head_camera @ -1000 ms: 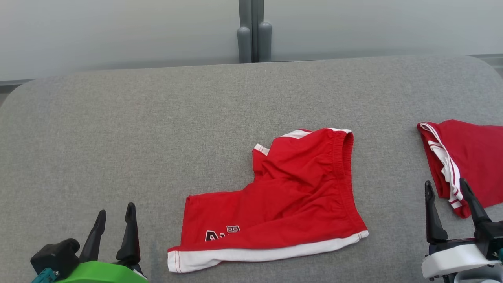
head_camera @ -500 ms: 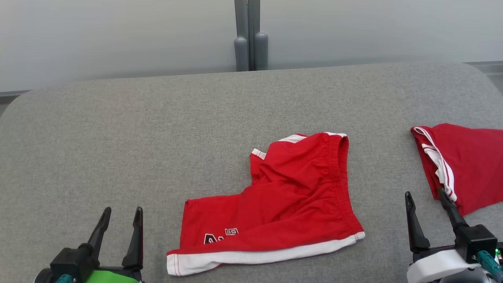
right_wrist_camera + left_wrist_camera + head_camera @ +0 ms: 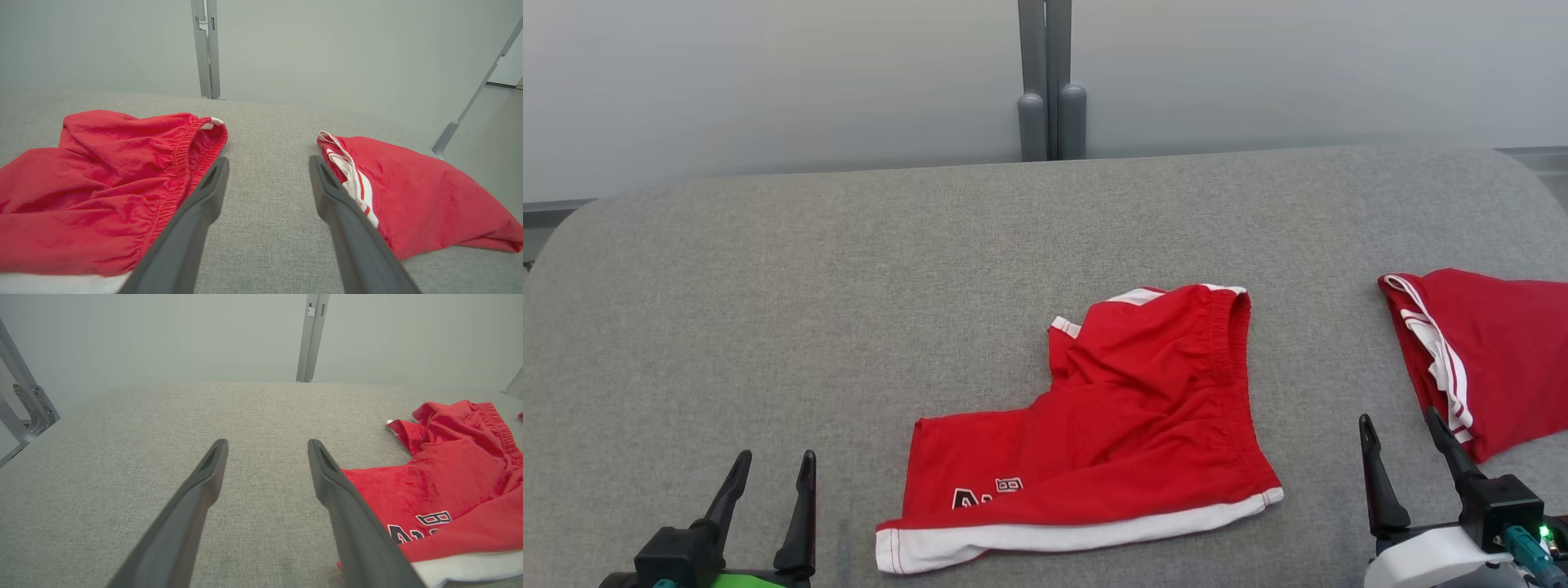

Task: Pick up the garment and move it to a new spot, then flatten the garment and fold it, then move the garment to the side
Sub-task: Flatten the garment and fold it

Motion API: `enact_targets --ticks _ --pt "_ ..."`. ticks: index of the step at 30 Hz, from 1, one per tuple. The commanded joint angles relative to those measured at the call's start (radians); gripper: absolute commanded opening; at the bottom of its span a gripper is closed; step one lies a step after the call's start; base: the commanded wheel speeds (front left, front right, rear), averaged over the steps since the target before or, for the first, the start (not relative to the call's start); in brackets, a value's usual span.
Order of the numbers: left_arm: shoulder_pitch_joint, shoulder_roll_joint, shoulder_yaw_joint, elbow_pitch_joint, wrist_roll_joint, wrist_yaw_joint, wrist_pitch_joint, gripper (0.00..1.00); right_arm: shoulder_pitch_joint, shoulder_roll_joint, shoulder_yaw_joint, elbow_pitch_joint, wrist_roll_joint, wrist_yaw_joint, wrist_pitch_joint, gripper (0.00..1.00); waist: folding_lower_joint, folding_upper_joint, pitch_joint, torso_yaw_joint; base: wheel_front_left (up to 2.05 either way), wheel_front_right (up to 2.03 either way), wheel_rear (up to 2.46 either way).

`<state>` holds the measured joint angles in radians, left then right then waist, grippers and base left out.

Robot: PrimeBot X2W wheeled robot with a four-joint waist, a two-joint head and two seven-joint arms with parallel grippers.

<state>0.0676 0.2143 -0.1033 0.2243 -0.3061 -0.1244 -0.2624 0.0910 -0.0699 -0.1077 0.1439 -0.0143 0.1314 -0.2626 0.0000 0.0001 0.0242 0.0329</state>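
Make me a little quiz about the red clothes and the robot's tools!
1. True or false: the left tool is holding the red shorts.
2. What lies closest to the right tool? A) a blue towel B) the second red garment C) a cup
3. Fill in: the band along the shorts' near edge is ____.
Key: 1 false, both tools are open and hold nothing; 2 B; 3 white.

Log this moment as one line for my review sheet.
left gripper: open, empty | right gripper: open, empty | red shorts: crumpled on grey table, not held | second red garment: at right edge
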Motion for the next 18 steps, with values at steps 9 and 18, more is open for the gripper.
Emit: enact_targets --ticks 9,18 --pt "0.024 -0.008 0.007 -0.013 0.011 -0.007 -0.003 1.0 0.012 0.003 -0.002 -0.002 -0.004 -0.002 -0.003 1.0 0.0 -0.0001 -0.011 0.005 0.0 0.0 0.0" --pt "0.026 -0.006 0.007 -0.011 0.0 -0.007 -0.003 1.0 0.011 0.004 0.003 -0.005 -0.003 -0.002 -0.003 1.0 0.0 -0.0001 -0.013 0.005 0.0 0.0 0.0"
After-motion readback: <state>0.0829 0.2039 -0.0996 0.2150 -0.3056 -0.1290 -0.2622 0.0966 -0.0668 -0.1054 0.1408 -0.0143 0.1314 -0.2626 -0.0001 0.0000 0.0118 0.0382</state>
